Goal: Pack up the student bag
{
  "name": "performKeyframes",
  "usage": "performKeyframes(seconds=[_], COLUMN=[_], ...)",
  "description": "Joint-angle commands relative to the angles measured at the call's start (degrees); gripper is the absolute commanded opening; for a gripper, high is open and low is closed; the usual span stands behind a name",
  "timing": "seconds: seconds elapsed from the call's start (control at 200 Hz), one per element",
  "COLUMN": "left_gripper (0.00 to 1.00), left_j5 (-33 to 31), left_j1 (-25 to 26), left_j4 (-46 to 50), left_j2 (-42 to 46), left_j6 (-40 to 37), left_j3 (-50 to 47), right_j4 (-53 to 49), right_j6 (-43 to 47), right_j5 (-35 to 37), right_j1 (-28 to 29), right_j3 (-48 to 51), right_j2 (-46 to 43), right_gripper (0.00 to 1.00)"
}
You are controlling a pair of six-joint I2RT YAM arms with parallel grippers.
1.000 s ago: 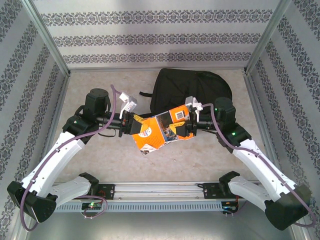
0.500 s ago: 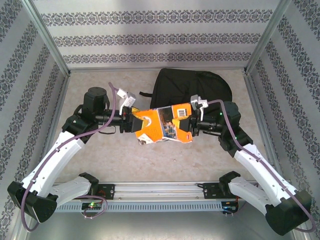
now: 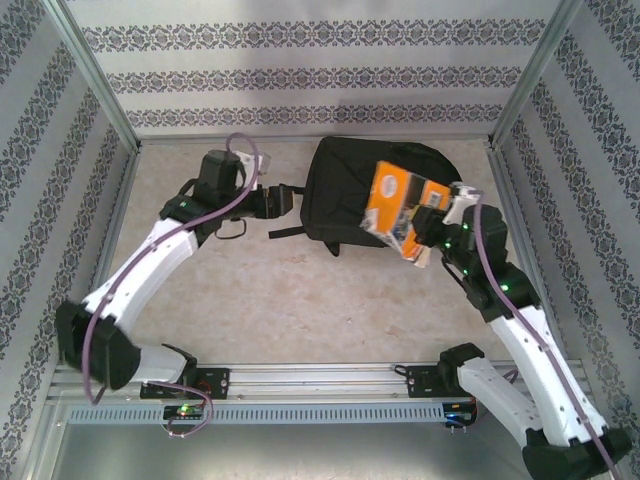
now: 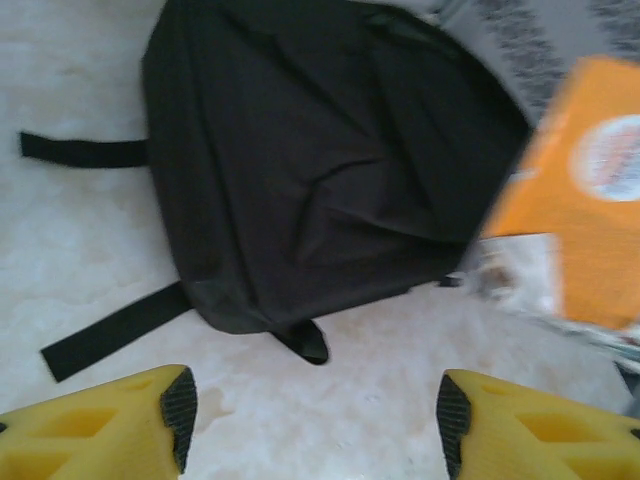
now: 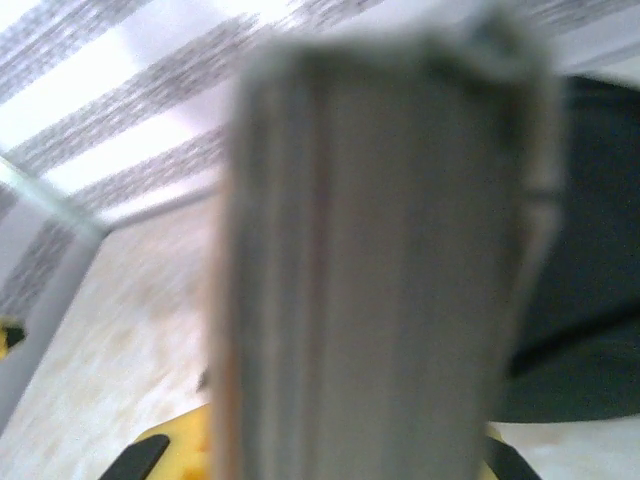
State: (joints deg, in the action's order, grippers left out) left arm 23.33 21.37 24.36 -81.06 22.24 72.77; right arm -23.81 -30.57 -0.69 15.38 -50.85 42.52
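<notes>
Black backpack (image 3: 340, 190) lies flat at the far middle of the table (image 3: 260, 300). I have the right fingers (image 5: 185, 450) clamped on an orange book (image 3: 398, 205), held over the backpack's right side. Left fingers (image 4: 110, 430) stand apart, empty, just left of the backpack by its strap (image 4: 85, 150).

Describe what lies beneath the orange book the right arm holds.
The orange book hangs over the right part of the student bag, which lies on the table. The fabric directly below the book is covered, so any opening there cannot be seen.
</notes>
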Motion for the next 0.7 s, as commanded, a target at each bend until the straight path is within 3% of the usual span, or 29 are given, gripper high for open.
performKeyframes(seconds=[0.0, 0.22, 0.37, 0.515, 0.615, 0.695], left_gripper=[0.69, 0.67, 0.62, 0.59, 0.47, 0.29], left_j5=[-4.03, -0.25, 3.75, 3.60, 1.16, -2.63], left_j1=[0.11, 0.90, 2.03, 3.73, 4.30, 5.03], left_j4=[-0.26, 0.37, -0.59, 1.23, 4.30, 6.50], left_j2=[-7.53, -22.92, -29.01, -33.65, -36.02, -36.37], left_j6=[4.46, 4.81, 5.41, 4.60, 2.82, 0.38], left_j3=[5.02, 13.37, 16.45, 19.16, 20.39, 20.31], right_j4=[-1.91, -2.56, -1.91, -0.65, 0.06, 0.44], right_j6=[-3.16, -4.71, -5.19, -7.00, -8.16, -8.46], right_j5=[12.79, 8.43, 6.15, 3.21, 1.48, 0.88], right_j1=[-2.66, -6.20, -8.00, -10.11, -11.23, -11.61], right_j3=[-4.62, -6.94, -5.57, -3.15, -2.03, -1.55], right_j2=[-2.53, -2.10, -1.42, -0.95, -1.19, -1.30], right_gripper=[0.00, 0.00, 0.00, 0.00, 0.00, 0.00])
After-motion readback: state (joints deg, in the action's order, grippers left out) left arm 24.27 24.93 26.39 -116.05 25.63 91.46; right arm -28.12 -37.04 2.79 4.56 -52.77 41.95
